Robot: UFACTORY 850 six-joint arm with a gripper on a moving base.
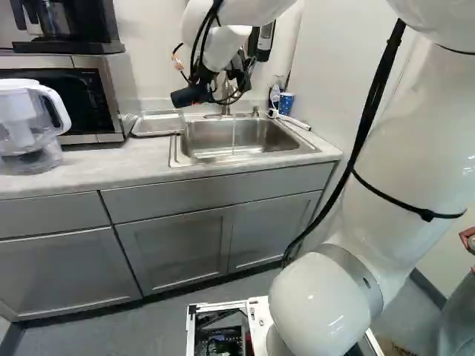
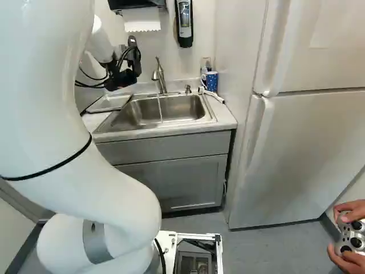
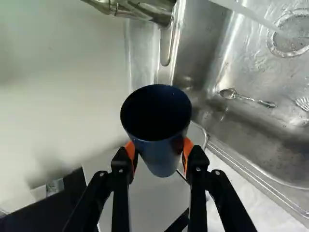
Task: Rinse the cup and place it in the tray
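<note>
Item 1: gripper point(image 1: 205, 90), 2 fingers w/ orange pads point(image 3: 187, 149), closed on cup from 2 sides, approx. level w/ faucet

Item 2: dark blue tapered cup point(image 3: 161, 157), qty. 1, pinched betw. the pads of the gripper point(image 3: 158, 151); tilted, mouth toward wrist cam.; held in air, apart from tray & water

Item 3: metal tray point(image 1: 158, 124), on countertop point(image 1: 111, 165), below & L of gripper, beside sink

Item 4: stainless sink point(image 1: 241, 152), 1 basin, below & R of gripper

Item 5: brushed-metal faucet point(image 2: 159, 74), R of gripper, w/ thin water stream point(image 2: 160, 108) running into basin, well apart from cup

Item 6: spoon point(image 3: 231, 94), in basin, lower than gripper & to its R

Item 7: blue spotted cup point(image 2: 211, 80), qty. 1, by wall at sink's far R corner, well R of gripper

Item 8: wall soap dispenser point(image 2: 184, 23), above & R of gripper

Item 9: microwave point(image 1: 67, 93), L of gripper, w/ coffee maker point(image 1: 67, 22) on top & water filter pitcher point(image 1: 26, 126) near its front

Item 10: refrigerator point(image 2: 296, 154), far R of gripper
</note>
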